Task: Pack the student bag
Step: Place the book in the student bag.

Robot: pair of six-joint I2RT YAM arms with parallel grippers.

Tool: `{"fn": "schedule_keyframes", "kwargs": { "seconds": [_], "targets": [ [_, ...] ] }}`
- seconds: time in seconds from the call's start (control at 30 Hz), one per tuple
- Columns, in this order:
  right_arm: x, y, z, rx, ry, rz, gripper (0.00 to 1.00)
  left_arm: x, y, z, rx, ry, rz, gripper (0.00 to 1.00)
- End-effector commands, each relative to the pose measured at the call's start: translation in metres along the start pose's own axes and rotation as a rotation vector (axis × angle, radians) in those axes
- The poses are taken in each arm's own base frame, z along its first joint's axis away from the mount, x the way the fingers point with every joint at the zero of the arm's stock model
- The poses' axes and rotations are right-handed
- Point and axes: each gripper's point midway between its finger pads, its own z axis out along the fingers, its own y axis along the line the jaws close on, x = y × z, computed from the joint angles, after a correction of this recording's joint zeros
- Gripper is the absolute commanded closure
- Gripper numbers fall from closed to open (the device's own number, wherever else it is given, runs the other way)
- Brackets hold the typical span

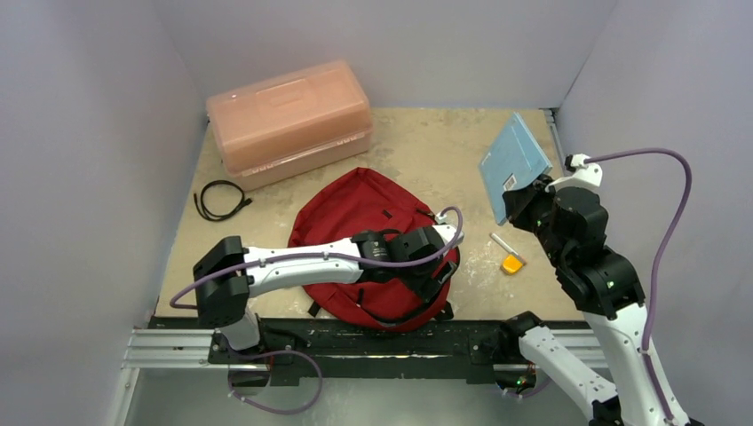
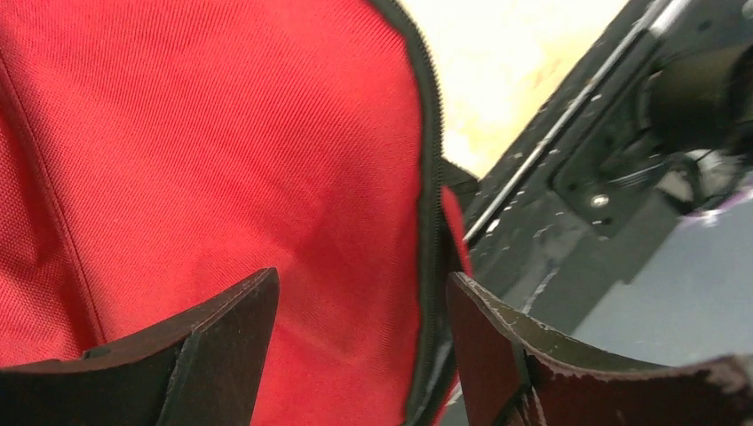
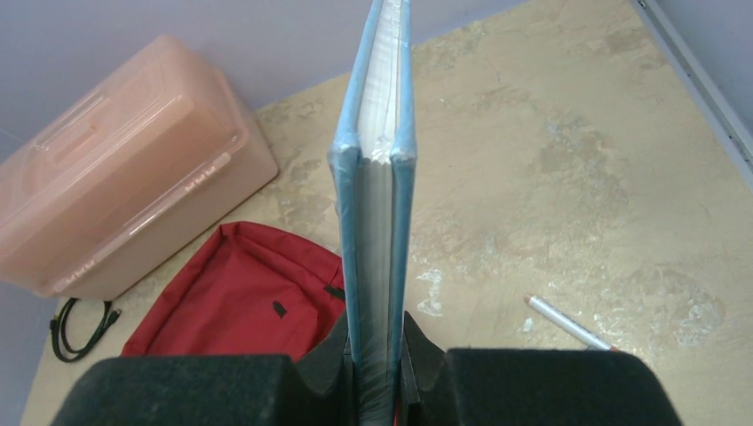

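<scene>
The student bag (image 1: 355, 217), dark red with black zippers, lies flat in the middle of the table. My left gripper (image 1: 439, 271) hangs over its near right edge. In the left wrist view the left gripper (image 2: 360, 306) is open. Red fabric (image 2: 222, 133) and the black zipper (image 2: 431, 177) lie between its spread fingers, not pinched. Right of the bag, my right gripper (image 1: 526, 202) is shut on a blue book (image 1: 513, 164) and holds it up off the table. In the right wrist view the right gripper (image 3: 377, 359) clamps the book (image 3: 377, 177) by its lower edge.
A translucent orange-pink plastic box (image 1: 289, 120) stands at the back left. A coiled black cable (image 1: 220, 200) lies left of the bag. A pencil (image 1: 503, 241) and a small orange item (image 1: 511, 264) lie on the table right of the bag. Grey walls enclose the table.
</scene>
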Motion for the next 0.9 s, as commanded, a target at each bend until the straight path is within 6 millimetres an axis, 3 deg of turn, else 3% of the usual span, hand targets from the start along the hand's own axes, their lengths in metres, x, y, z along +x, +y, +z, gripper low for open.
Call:
{"fn": "schedule_keyframes", "kwargs": {
  "seconds": [0.0, 0.2, 0.23, 0.3, 0.4, 0.57, 0.67, 0.87],
  "targets": [
    [-0.04, 0.014, -0.015, -0.056, -0.129, 0.02, 1.0, 0.002, 0.014, 0.003, -0.068, 0.037, 0.105, 0.31],
    [-0.032, 0.017, -0.015, -0.079, -0.104, 0.023, 1.0, 0.009, 0.02, 0.018, -0.116, 0.082, 0.127, 0.31],
    [-0.03, 0.017, -0.015, -0.084, -0.099, 0.019, 1.0, 0.006, 0.022, 0.018, -0.13, 0.075, 0.133, 0.33],
    [-0.025, 0.016, -0.013, -0.085, -0.085, 0.007, 1.0, 0.001, 0.033, 0.016, -0.194, 0.061, 0.146, 0.47],
    [-0.014, 0.011, -0.011, -0.067, -0.041, -0.009, 1.0, -0.019, 0.062, -0.007, -0.359, -0.009, 0.139, 0.73],
    [0.009, 0.003, -0.004, -0.028, 0.065, -0.07, 1.0, -0.053, 0.1, -0.055, -0.414, -0.158, 0.051, 0.92],
    [0.027, 0.002, 0.001, -0.022, 0.158, -0.114, 1.0, -0.068, 0.122, -0.08, -0.347, -0.207, -0.049, 0.97],
    [0.049, 0.028, -0.003, -0.142, 0.332, -0.133, 1.0, -0.102, 0.158, -0.115, -0.285, -0.301, -0.168, 1.0]
  ]
}}
